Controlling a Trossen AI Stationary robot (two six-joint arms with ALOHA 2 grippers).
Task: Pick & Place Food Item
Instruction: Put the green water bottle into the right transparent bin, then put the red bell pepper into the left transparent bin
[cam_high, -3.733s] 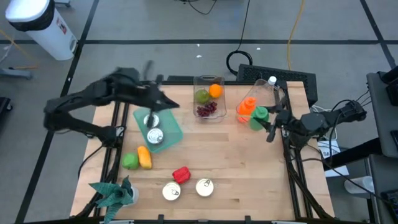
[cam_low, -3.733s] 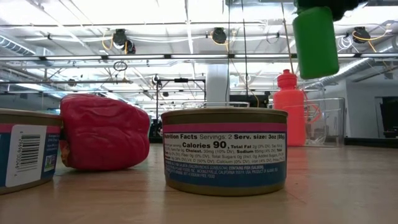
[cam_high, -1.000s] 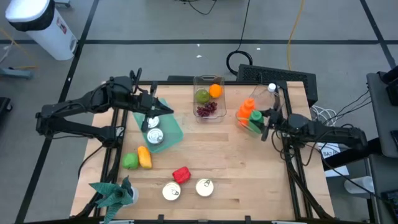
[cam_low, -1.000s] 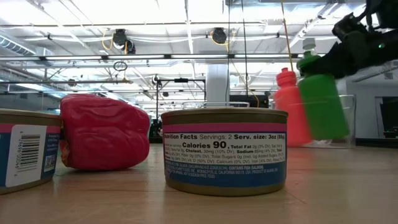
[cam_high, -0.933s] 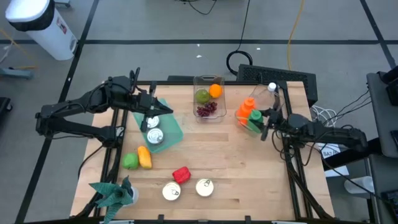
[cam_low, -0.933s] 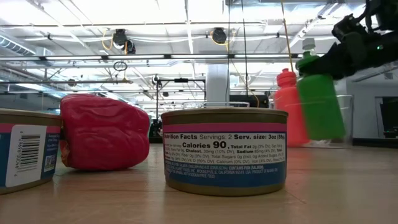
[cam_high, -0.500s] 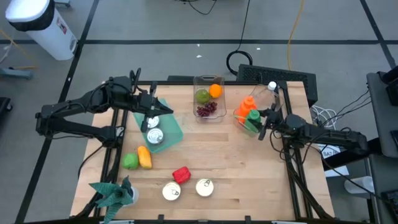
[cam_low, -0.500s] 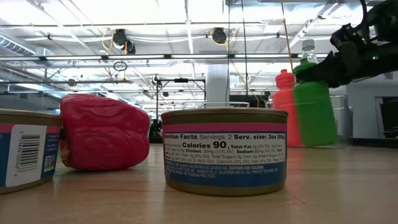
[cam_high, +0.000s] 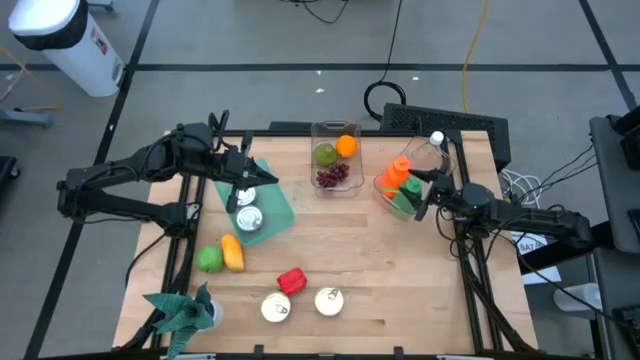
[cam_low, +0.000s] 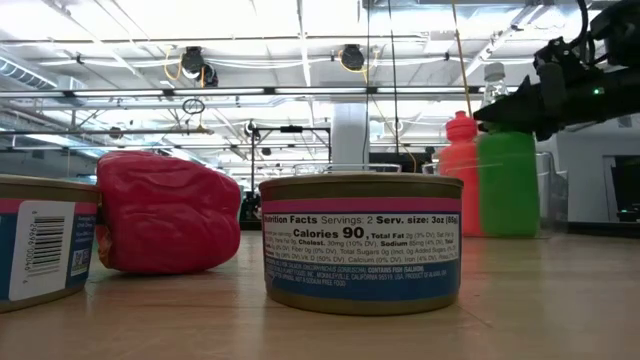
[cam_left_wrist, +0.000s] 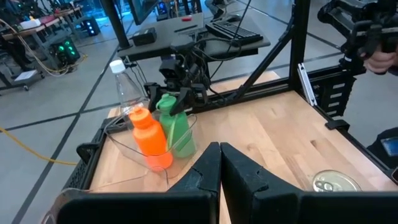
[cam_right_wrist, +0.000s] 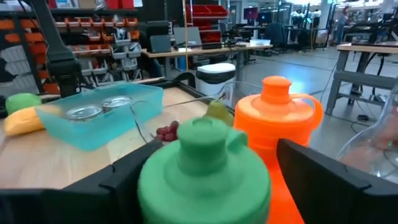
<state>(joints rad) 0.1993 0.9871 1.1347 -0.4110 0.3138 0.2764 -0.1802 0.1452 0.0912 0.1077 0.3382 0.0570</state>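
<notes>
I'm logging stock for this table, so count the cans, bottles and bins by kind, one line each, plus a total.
Cans: 4, two in the tray, two near the front edge.
Bottles: 3, orange bottle, green bottle, clear bottle.
Bins: 3, teal tray, fruit container, bottle bin.
Total: 10.

floor: grey, dark seams | ceiling: exposed pipes, lamps (cam_low: 192, 62) | white bin (cam_high: 62, 40) beyond table corner
</notes>
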